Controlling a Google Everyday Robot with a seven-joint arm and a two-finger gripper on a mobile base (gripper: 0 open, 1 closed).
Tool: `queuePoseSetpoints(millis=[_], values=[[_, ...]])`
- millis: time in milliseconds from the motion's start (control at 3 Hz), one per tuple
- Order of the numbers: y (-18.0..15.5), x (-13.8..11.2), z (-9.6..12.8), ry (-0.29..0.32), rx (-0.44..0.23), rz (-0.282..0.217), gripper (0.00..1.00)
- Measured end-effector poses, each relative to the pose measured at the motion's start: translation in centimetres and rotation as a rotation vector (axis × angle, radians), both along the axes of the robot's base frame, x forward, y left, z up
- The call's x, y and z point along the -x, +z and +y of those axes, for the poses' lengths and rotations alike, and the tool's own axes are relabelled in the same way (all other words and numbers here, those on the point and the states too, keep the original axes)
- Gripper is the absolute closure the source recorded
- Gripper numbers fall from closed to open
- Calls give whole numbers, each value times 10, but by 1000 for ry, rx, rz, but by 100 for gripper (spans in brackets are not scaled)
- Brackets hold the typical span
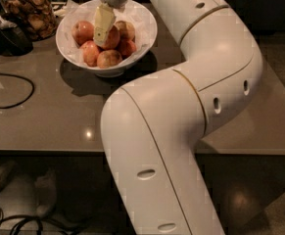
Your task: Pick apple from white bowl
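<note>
The white bowl [148, 27], lined with crinkled white paper, stands at the back of the grey table and holds several apples. My gripper [104, 32] reaches down from above into the middle of the bowl. It sits against a red-orange apple [114, 37] at the centre of the pile. Other apples lie around it: one at the left [82, 31], one at the front [108, 58] and one at the back right [126, 29]. My arm covers the right side of the table.
A glass jar of brown snacks [30, 12] stands left of the bowl, with a dark object [7, 39] in front of it. A black cable [14, 89] loops on the table [59, 116] at the left. My white arm [181, 106] fills the middle and right.
</note>
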State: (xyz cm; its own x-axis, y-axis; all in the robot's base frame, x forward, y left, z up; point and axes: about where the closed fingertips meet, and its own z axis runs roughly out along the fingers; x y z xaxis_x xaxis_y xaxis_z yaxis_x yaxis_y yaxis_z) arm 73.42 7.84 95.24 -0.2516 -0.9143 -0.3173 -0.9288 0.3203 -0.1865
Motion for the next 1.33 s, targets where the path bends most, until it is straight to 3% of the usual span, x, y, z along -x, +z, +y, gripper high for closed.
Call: queuePoseSetpoints(millis=[333, 667, 1000, 1333], values=[[-1, 5, 5, 1, -10, 20, 40], [-1, 6, 7, 1, -12, 24, 48], [-9, 5, 8, 3, -21, 43, 49], [-21, 4, 8, 7, -31, 70, 35]])
